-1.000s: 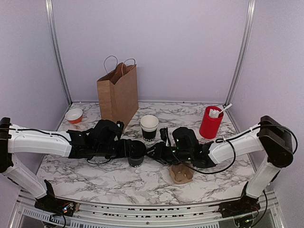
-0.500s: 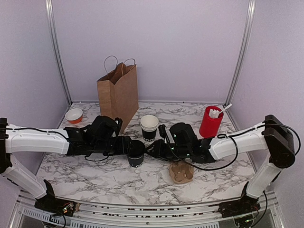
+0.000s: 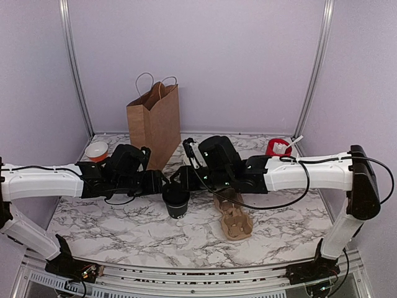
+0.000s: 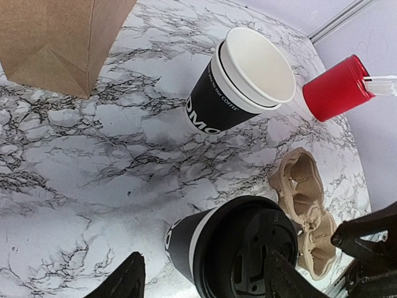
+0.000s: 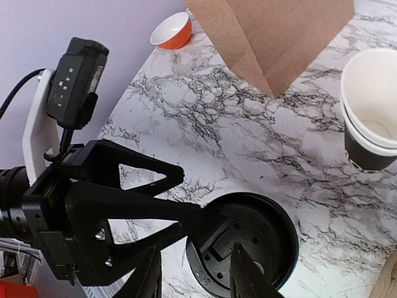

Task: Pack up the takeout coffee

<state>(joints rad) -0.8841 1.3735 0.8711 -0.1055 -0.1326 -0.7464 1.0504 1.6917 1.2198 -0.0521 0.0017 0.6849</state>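
Two pincers meet over the takeout coffee (image 3: 177, 202), which stands upright on the marble table (image 3: 118, 233) with its black lid (image 5: 260, 217) on. It is in front of the brown paper bag (image 3: 154, 121) and just left of the cardboard cup carrier (image 3: 234, 218), inside neither. We see the left pincer (image 4: 203, 254) reach in from the left with its fingers wide, one over the lid's edge, the other behind the cup. One finger overlaps the lid's rim in the left wrist view, while bare table shows between the other finger (image 4: 127, 279) and the cup wall, so we cannot tell whether it grips. We see the right pincer (image 5: 197, 257) hang just above the lid, its fingers partly apart and holding nothing. Behind the coffee stands the lidless stack of cups (image 4: 248, 77), with the red cup (image 4: 335, 87) further right. We find a small orange bowl (image 3: 96, 151) at the back left, near the bag.
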